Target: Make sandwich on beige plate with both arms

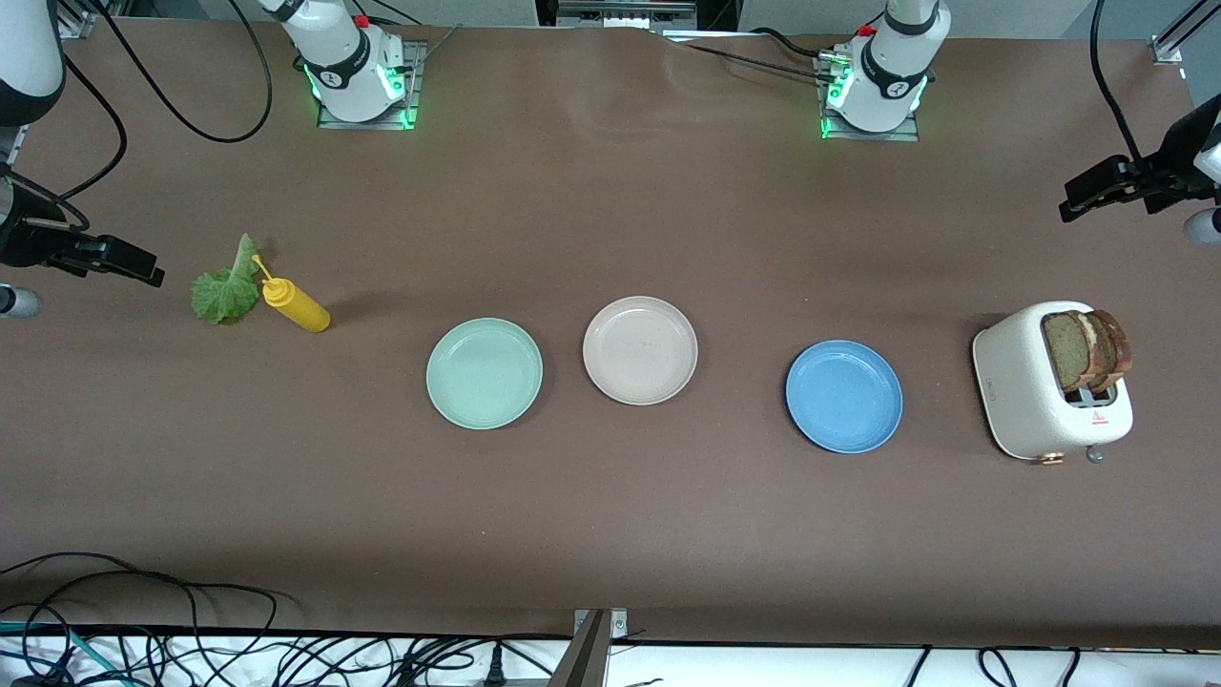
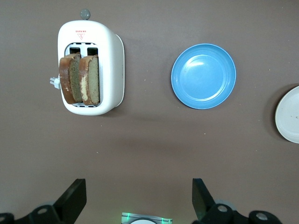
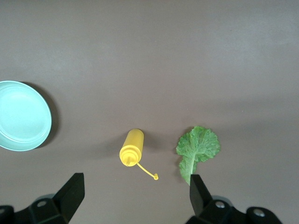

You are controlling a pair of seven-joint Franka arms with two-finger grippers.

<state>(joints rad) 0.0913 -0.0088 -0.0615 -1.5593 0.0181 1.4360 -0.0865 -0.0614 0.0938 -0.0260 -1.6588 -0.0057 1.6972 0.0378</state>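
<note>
Between mint and blue plates sits the bare beige plate (image 1: pixel 640 350); both grippers' fingers spread apart.

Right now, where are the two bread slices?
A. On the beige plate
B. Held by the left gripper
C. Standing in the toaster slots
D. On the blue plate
C: both bread slices stand upright in the white toaster at the left arm's end of the table; the beige plate holds nothing.
</note>
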